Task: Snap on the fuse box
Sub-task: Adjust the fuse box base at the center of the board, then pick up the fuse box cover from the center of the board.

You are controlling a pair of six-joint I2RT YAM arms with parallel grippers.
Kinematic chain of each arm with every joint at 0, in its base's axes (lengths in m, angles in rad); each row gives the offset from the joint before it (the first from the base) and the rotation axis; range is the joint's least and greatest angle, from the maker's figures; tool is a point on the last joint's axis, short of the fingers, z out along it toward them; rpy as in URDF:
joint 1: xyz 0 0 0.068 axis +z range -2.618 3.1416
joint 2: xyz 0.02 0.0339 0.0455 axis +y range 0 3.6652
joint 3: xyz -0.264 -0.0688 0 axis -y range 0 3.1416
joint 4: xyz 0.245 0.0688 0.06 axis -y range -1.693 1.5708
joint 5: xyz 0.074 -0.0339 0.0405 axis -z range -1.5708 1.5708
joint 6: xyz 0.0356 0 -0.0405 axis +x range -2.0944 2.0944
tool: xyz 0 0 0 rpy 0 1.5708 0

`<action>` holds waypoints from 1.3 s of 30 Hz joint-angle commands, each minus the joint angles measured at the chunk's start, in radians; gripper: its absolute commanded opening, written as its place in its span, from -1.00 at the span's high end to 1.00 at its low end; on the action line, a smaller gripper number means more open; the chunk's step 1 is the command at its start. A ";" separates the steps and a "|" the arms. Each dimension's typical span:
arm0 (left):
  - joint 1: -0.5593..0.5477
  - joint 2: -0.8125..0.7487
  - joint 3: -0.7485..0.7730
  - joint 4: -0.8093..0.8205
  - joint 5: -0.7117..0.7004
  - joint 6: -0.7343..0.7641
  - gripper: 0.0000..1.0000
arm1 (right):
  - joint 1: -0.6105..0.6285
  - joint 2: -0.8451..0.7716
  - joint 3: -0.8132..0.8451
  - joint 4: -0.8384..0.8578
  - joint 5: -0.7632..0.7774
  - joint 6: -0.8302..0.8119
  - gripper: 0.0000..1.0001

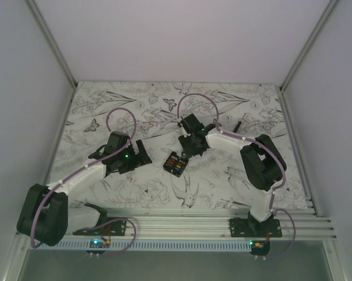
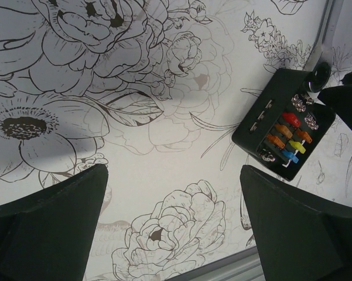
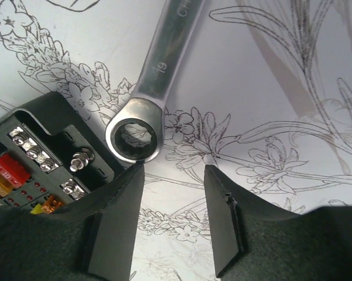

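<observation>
The fuse box [image 1: 176, 164] is a small black box lying on the flower-print table mid-way between the arms, its red, orange and yellow fuses exposed. In the left wrist view it [image 2: 284, 132] lies at the upper right, beyond the right finger. In the right wrist view its corner [image 3: 41, 158] shows at the left, partly behind the left finger. My left gripper [image 1: 142, 154] [image 2: 173, 193] is open and empty, left of the box. My right gripper [image 1: 186, 153] [image 3: 174, 175] is open and empty over bare table, just behind the box.
A silver wrench [image 3: 164, 70] lies right beside the fuse box, its ring end just ahead of my right fingertips; its handle shows in the left wrist view [image 2: 326, 26]. A thin black stick [image 1: 239, 124] lies at the back right. White walls enclose the table.
</observation>
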 commanded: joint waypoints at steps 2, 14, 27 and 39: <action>-0.007 0.026 0.017 -0.003 0.007 0.022 -1.00 | -0.012 -0.102 -0.025 -0.015 0.106 0.013 -0.17; -0.007 0.028 0.027 -0.003 0.025 0.037 -1.00 | -0.305 -0.534 -0.340 -0.107 0.179 0.217 -0.99; -0.007 0.030 0.025 -0.002 0.031 0.046 -0.99 | -0.601 -0.697 -0.552 -0.036 -0.017 0.291 -0.99; -0.008 0.031 0.025 -0.003 0.030 0.046 -1.00 | -0.503 -0.550 -0.514 0.075 -0.117 0.223 -0.99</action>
